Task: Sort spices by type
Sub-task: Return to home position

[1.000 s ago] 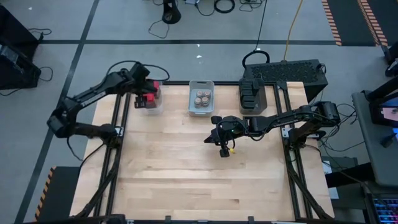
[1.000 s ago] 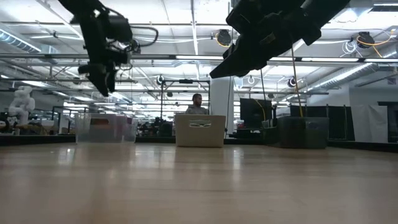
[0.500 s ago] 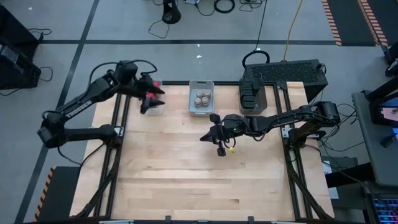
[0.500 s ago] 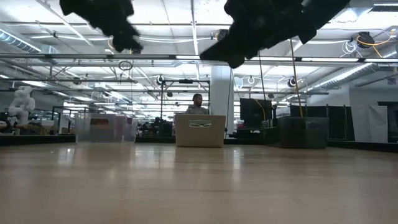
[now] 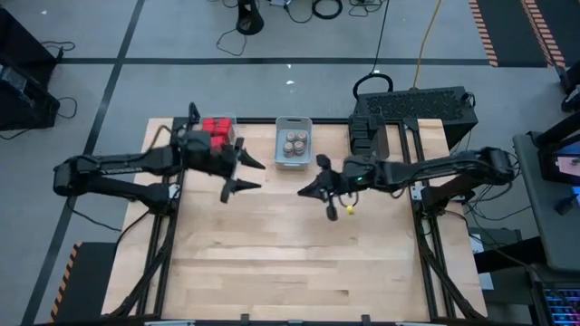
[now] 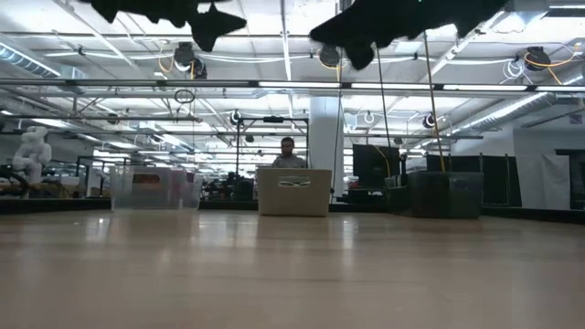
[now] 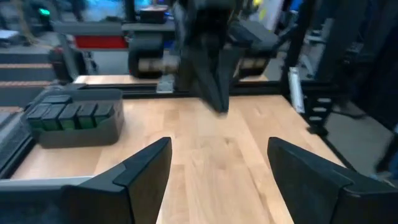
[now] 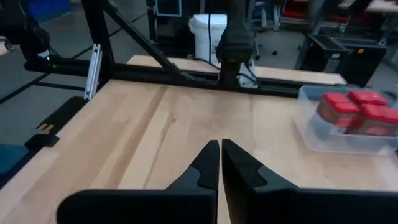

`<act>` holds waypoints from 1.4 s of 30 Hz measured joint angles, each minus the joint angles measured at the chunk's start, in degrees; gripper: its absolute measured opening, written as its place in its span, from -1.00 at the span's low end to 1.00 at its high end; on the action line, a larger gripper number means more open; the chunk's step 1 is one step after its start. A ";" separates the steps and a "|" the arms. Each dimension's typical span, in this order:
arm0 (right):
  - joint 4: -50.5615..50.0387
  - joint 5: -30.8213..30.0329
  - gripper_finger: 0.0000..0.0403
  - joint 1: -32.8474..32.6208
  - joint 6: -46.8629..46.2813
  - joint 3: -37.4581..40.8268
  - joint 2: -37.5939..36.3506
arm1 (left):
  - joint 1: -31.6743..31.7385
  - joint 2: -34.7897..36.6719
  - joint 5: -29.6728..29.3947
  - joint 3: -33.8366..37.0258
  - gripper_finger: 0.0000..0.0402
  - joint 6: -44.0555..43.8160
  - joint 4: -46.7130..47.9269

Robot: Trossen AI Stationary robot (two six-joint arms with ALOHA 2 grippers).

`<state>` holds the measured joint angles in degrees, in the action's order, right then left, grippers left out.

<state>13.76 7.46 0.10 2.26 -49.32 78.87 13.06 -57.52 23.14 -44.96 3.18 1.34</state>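
Looks basically done imo. Red blocks (image 8: 354, 111) sit in the clear bin (image 8: 311, 127), jars (image 5: 294, 142) in the grey bin (image 5: 294, 121), dark blocks (image 7: 68, 115) in the dark bin (image 7: 81, 134), all at the counter's (image 5: 272, 254) far edge. No loose spices afaict. Left gripper (image 7: 217, 146) hangs by the clear bin, fingers apart, empty. Right gripper (image 8: 220, 144) is mid-counter, fingers together, holding nothing. Prob only parking the arms remains.

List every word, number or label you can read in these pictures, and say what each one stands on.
No text can be read anywhere.
The pale bin carries a dark mark on its front: too small to read.
The red cans show no legible label.
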 joint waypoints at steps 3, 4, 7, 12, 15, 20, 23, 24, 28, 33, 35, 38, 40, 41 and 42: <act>-4.84 -0.11 -1.00 0.54 0.24 -0.02 -5.32 | -4.25 -0.02 -6.25 4.74 0.35 -2.15 -6.99; -6.76 -0.11 -1.00 0.72 0.24 -0.02 -7.08 | -5.40 0.01 -7.37 6.00 0.35 -2.78 -8.93; -13.01 -0.14 -1.00 1.04 0.29 -0.02 -11.82 | -8.42 0.80 -9.97 9.49 0.35 -4.29 -14.25; -20.45 -0.22 -1.00 1.07 0.11 0.83 -17.78 | -11.07 5.29 -15.56 12.74 0.35 -3.91 -17.33; -20.03 -0.28 -1.00 1.07 -0.04 4.22 -20.73 | -11.55 9.66 -17.46 14.60 0.35 -3.86 -16.04; -11.70 -3.30 -1.00 1.07 -2.97 13.80 -25.31 | -12.01 16.60 -18.39 20.21 0.35 -4.30 -16.31; -5.63 -6.21 -1.00 1.09 -5.06 19.90 -27.70 | -12.00 19.90 -21.39 24.09 0.35 -4.30 -16.61; -3.83 -6.72 -1.00 1.11 -5.76 21.57 -28.38 | -12.00 20.80 -22.49 25.33 0.35 -4.30 -17.43; -0.20 -7.48 -1.00 1.11 -7.79 26.60 -31.30 | -11.98 24.11 -24.15 29.74 0.35 -4.21 -19.33; 2.91 -7.47 -1.00 1.70 -8.80 31.87 -35.26 | -11.98 27.67 -24.16 33.99 0.35 -4.15 -20.02; 3.07 -7.53 -1.00 2.57 -9.43 33.33 -37.19 | -11.96 29.68 -24.16 34.81 0.35 -4.15 -18.49; 3.08 -7.48 -1.00 3.72 -10.58 34.81 -40.15 | -11.96 33.18 -24.18 34.79 0.35 -4.03 -15.81; 3.18 -7.35 -1.00 4.06 -10.57 35.66 -42.11 | -11.96 35.72 -24.93 34.79 0.35 -3.09 -13.32; 2.91 -7.31 -1.00 4.21 -10.27 36.17 -43.11 | -11.96 36.84 -25.51 34.79 0.35 -2.74 -11.91; 2.77 -7.23 -1.00 4.43 -9.96 36.76 -44.01 | -11.96 37.86 -26.25 34.79 0.35 -2.61 -10.57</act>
<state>16.52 0.24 4.52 -7.70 -12.56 34.86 1.10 -19.66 -3.11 -10.17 0.56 -9.24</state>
